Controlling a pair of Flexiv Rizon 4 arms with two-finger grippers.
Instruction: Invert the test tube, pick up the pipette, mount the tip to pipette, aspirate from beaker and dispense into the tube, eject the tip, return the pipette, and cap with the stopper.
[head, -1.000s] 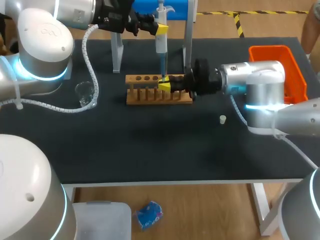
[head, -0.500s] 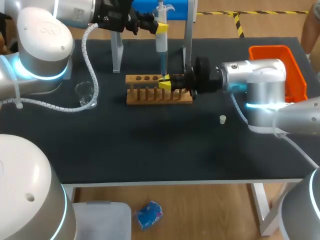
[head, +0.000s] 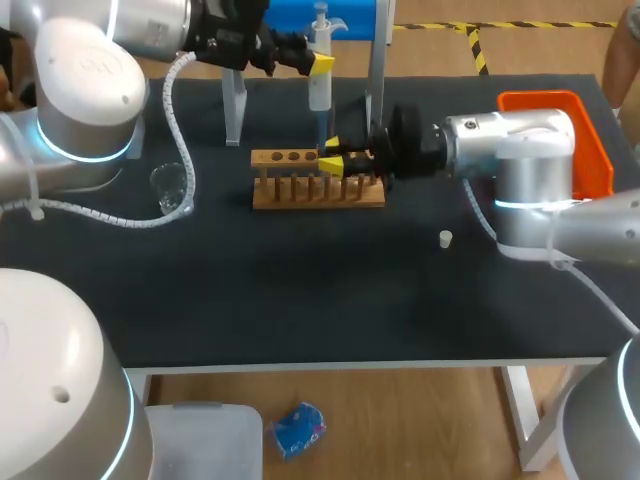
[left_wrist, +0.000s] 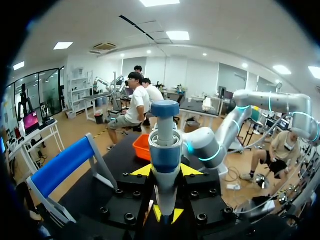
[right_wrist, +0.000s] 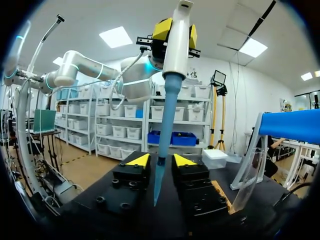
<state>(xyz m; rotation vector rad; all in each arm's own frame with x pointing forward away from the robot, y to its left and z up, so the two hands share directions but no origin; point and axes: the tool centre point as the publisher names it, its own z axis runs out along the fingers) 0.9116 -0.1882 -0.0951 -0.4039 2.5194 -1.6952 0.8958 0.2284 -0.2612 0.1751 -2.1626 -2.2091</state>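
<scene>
Head view: the pipette (head: 319, 72) was held upright at the upper middle of the frame, clamped by the left gripper (head: 322, 62), whose arm entered from the upper left. The blue pipette tip (head: 320, 125) was mounted and pointed straight down, its end level with the right gripper (head: 331, 153), which was laid horizontally over the right half of the wooden test tube rack (head: 300, 190) at frame centre. Left wrist view: the pipette (left_wrist: 165, 150) was seen gripped from both sides in the left gripper (left_wrist: 166, 171). Right wrist view: the blue pipette tip (right_wrist: 162, 140) was seen descending just at the right gripper (right_wrist: 160, 161), with the left gripper (right_wrist: 176, 31) holding the pipette (right_wrist: 177, 55) above. The right gripper was not clamped on anything; no tube could be made out in it. A glass beaker (head: 172, 188) stood at mid-left of the table (head: 300, 300), a small white stopper (head: 445, 238) lay right of centre, and an orange bin (head: 590, 165) sat at the upper right.
</scene>
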